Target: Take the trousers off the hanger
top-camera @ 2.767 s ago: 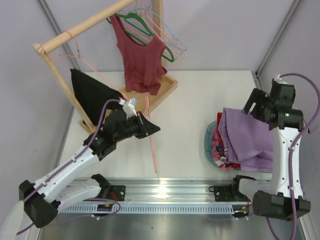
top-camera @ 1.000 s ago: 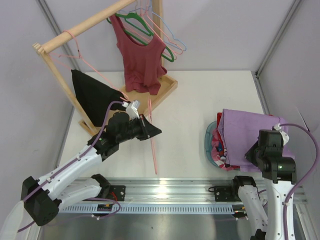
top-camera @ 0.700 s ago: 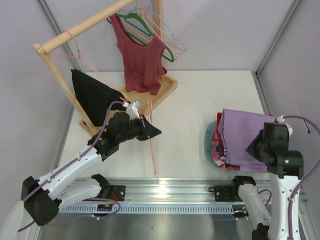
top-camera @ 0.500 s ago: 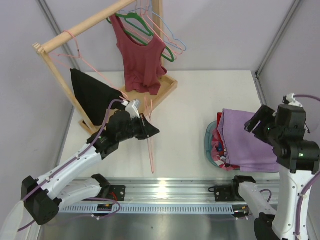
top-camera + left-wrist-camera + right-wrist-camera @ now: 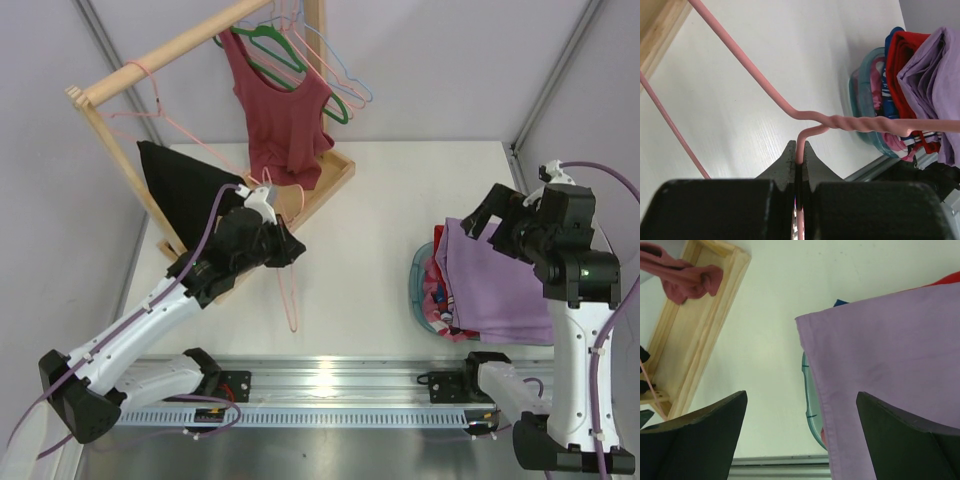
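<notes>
The task seemed nearly done (my judgement): the soft lilac trousers (image 5: 495,285) lay at the lower right of the top view over the teal plastic basket (image 5: 416,285), free of the hanger, their long axis running from upper left to lower right. The right gripper (image 5: 801,394) hovered above them, jaws wide, grasping nothing. Further up, left of centre, the left gripper (image 5: 799,150) pinched a shoulder of the thin pale pink hanger (image 5: 855,122), which was bare and pointed down-frame.
</notes>
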Controlling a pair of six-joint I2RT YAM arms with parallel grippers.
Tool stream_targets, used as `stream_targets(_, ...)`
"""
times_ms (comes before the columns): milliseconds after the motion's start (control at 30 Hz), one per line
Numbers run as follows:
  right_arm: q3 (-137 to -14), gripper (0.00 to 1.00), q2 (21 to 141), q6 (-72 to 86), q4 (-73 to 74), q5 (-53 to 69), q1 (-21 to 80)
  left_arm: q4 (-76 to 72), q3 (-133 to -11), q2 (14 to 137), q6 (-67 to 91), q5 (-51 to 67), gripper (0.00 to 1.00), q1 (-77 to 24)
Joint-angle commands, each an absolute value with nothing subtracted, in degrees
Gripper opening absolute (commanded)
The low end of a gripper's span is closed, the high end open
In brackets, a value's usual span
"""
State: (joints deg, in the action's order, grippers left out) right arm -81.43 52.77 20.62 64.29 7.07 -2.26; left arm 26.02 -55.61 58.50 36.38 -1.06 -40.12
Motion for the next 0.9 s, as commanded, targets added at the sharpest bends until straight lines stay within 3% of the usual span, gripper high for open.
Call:
stream_targets(0,-81.6,0.99,52.4,19.4,57.7,10.3,-1.1,26.5,-56.5,58.3,35.3,-3.4,0.00,-40.7)
stream_targets(233,-77.6,0.99,53.4,20.0,49.8,12.2,-0.3,27.3,-57.5,57.4,36.0,-6.3,0.00,-40.7)
stream_targets(667,-75.5,0.99,59.4,20.9,40.4,5.4,14.5,28.0,-58.0,56.3,37.7,-7.7,0.00,-40.7)
stream_targets(867,-67.4,0.99,56.4,20.1,32.8,5.3,16.7,32.5,-59.9,56.6,44.5,-11.4,0.00,-40.7)
